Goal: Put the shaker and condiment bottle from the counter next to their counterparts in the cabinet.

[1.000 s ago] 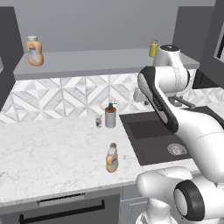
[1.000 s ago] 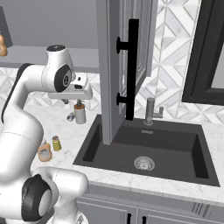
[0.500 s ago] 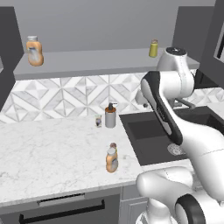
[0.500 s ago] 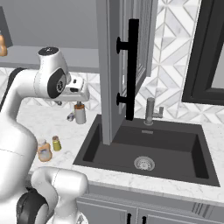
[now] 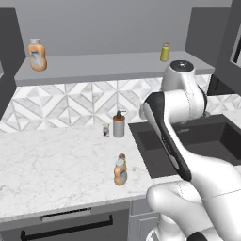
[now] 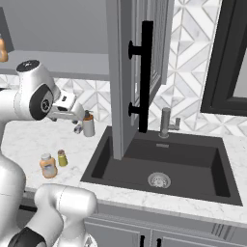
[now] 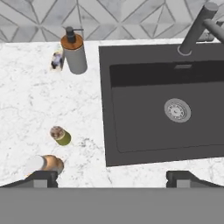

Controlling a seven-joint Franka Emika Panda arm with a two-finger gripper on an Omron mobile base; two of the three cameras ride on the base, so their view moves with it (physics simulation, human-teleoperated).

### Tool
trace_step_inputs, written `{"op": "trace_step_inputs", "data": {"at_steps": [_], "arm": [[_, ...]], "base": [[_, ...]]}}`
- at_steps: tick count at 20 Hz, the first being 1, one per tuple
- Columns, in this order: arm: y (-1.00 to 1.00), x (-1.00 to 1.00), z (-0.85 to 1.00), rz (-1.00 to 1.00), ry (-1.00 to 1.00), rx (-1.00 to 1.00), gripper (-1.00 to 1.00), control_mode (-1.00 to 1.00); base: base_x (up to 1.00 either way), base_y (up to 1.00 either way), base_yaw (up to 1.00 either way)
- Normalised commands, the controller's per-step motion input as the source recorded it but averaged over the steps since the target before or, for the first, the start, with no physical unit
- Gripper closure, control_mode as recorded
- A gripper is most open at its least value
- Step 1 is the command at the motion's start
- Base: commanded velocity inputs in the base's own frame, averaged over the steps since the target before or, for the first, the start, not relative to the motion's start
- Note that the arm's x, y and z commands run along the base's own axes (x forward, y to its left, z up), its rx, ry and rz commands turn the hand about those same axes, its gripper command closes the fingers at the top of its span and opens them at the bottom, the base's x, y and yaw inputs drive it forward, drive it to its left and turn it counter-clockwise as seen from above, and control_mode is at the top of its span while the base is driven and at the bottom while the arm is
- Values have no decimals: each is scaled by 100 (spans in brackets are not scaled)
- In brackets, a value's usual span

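The arm rises from the base, folds at a raised elbow beside the sink, and its hand hangs above the counter (image 5: pixel 56 164) looking down and forward toward the wall. The gripper (image 7: pixel 111 177) is spread wide with nothing between its fingertips (image 7: pixel 41 177); it hovers over the counter's front edge, by the left rim of the sink (image 7: pixel 162 100).

Going left to right: on the far left of the cabinet (image 5: pixel 108 63) shelf stands the deeper-orange bottle (image 5: pixel 36 55), upright, alone at that end. Below, on the marble, the condiment bottle (image 5: pixel 120 172) stands upright near the front edge, and the shaker (image 6: pixel 61 157) stands just beside it, on the side nearer the wall and the sink; whether they touch I cannot tell. From the hand's camera the shaker (image 7: pixel 61 135) shows its brownish cap from above and the condiment bottle (image 7: pixel 43 165) sits right by the left fingertip.

Further back, near the tiled wall, a tiny labelled jar (image 5: pixel 106 130) stands just beside a grey pump dispenser (image 5: pixel 118 125), both near the sink's back-left corner. On the shelf further right stands the small yellow-green shaker (image 5: pixel 165 52), well apart from the orange bottle.

Right of the arm, the open cabinet door (image 6: pixel 137 72) with its black bar handle hangs over the sink, in front of the faucet (image 6: pixel 166 123).
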Motion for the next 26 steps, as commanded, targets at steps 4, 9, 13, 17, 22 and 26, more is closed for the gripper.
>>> {"op": "trace_step_inputs", "data": {"at_steps": [4, 9, 13, 17, 22, 26], "arm": [[15, -30, 0, -39, 0, 0, -100, -100], [11, -41, -7, -29, 0, 0, -100, -100], [14, -34, -21, -15, 0, 0, -100, -100], [27, -9, -32, -3, -1, 0, -100, -100], [36, 0, -23, 0, -7, 0, -100, -100], [38, 0, -24, 0, -3, 0, -100, -100]], "base": [[0, 0, 0], [0, 0, 0], [0, 0, 0], [0, 0, 0], [0, 0, 0], [0, 0, 0]]}}
